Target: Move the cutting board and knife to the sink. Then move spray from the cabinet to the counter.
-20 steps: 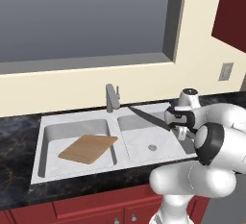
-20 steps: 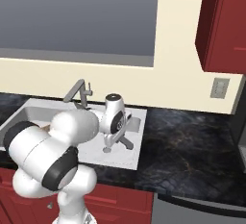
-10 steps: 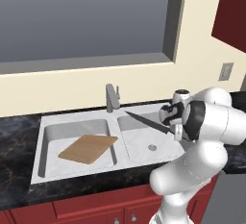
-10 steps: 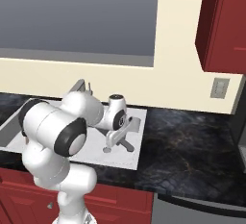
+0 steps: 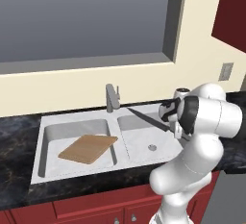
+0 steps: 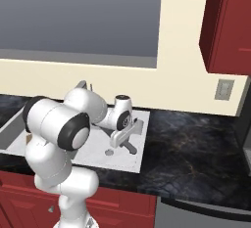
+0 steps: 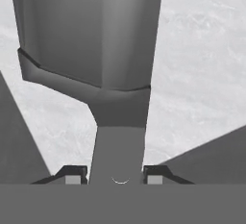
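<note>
Hand view: my gripper (image 7: 115, 175) is closed on the knife (image 5: 146, 119), held above the right sink (image 5: 144, 143) basin. Releasing too high, it may bounce out onto the surface (image 6: 196, 148).

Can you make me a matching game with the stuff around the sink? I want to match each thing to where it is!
Things:
1. cutting board
2. knife
3. faucet
4. cabinet

Places:
A. on the wall, up high on the right
B. lying in the left sink basin
C. held in the gripper over the right basin
D. standing behind the sink, between the basins

Pairs: 1-B, 2-C, 3-D, 4-A
</note>
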